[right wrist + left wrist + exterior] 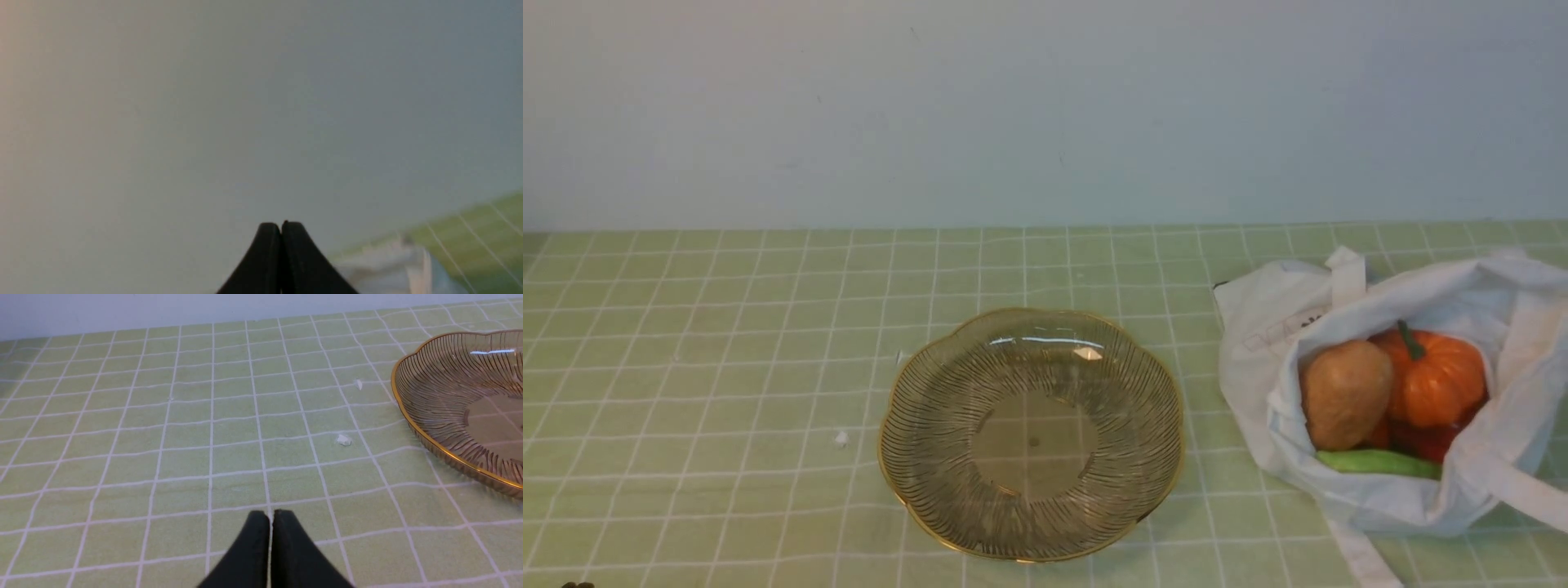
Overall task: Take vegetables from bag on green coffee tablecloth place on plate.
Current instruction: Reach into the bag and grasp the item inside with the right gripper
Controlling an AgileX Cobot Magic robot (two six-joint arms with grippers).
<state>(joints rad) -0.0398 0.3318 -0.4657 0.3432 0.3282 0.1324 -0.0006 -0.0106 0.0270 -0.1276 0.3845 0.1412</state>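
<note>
The left fingers (pixel 251 547) are pressing flat against each other with nothing between them, hovering low over the pale green tablecloth with its grid of thin white lines (pixel 184 457). Ahead of them and off to one side, well apart, the round clear glass plate with the scalloped gold rim (pixel 412 416) is lying bare. A couple of small white scraps (pixel 344 439) are lying on the surface between.

The right fingers (pixel 265 257) are likewise clenched on nothing and pointing mostly at the pale wall. Only a blurred corner of the soft white cloth bag (pixel 392 261) is showing just beyond their tips.

Farther off, in the front view, the bag's mouth is gaping open beside the plate. Inside it, the brown oval potato (pixel 1343 394) is sitting on the plate's side, touching the ribbed orange pumpkin with the green stem (pixel 1437 380). A long green piece (pixel 1376 462) and a red piece (pixel 1429 441) are lying under them.

The task is looking barely begun: no vegetable is on the plate yet. The right fingers are probably needing to spread, tilt down and reach into the bag's mouth. The potato is looking like the easiest first pick.
</note>
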